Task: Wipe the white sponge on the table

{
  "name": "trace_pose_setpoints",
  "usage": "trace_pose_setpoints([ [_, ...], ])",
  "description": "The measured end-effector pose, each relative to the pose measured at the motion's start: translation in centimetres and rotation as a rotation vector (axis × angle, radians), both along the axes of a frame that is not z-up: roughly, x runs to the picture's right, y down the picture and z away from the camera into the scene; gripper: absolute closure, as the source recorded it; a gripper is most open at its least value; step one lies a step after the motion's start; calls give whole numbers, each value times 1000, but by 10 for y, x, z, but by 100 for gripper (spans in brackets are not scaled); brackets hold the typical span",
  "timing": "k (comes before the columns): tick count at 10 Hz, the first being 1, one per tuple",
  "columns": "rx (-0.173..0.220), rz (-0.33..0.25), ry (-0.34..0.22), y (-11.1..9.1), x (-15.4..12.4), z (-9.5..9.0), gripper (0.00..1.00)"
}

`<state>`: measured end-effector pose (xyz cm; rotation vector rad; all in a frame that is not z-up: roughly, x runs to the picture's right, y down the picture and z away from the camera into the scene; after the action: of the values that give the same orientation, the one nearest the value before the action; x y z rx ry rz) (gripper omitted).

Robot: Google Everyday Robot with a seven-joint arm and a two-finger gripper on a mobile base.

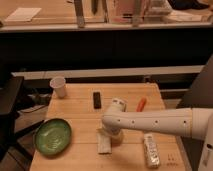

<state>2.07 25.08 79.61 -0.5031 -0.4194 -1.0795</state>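
Note:
The white sponge (104, 143) lies flat on the light wooden table (80, 112), near the front middle. My white arm reaches in from the right, and my gripper (111, 131) is at its left end, directly over the sponge's far end and touching or nearly touching it. The arm hides the fingers.
A green bowl (53, 135) sits at the front left. A white paper cup (59, 86) stands at the back left. A black bar (96, 99) lies at the back middle, an orange object (141, 104) to its right. A clear bottle (151, 148) lies at the front right.

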Motion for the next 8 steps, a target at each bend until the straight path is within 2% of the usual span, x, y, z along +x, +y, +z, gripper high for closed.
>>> trace_pose_setpoints([
  [6,-10,-20,-36,2,-1,0,20],
  [8,-12,-42,-57,3,-2,-1,20],
])
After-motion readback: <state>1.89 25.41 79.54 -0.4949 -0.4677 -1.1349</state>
